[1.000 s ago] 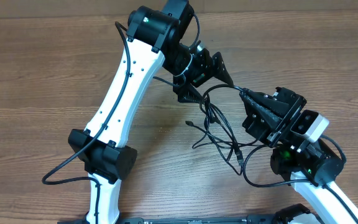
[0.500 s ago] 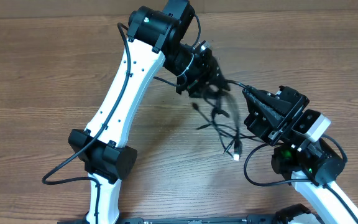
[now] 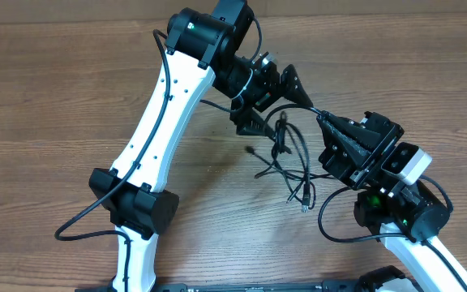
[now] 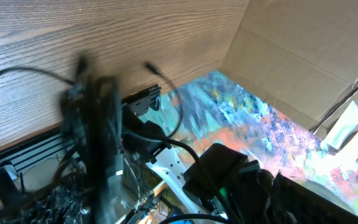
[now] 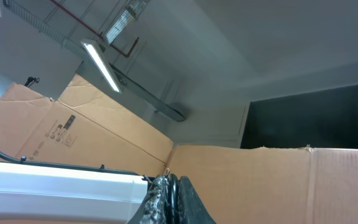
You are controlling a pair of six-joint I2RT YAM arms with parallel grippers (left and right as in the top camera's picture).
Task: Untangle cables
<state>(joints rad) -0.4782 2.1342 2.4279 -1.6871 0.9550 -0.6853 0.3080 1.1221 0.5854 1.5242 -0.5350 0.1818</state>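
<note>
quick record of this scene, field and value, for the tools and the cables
surface: wooden table
cables: thin black tangle between the two tools
plug: loose end at the near side of the tangle
left tool: open, jaws wide, strands seem to pass between them, none gripped
right tool: shut, a strand runs to its tip, seemingly pinched there
task state: cables not yet separated
</note>
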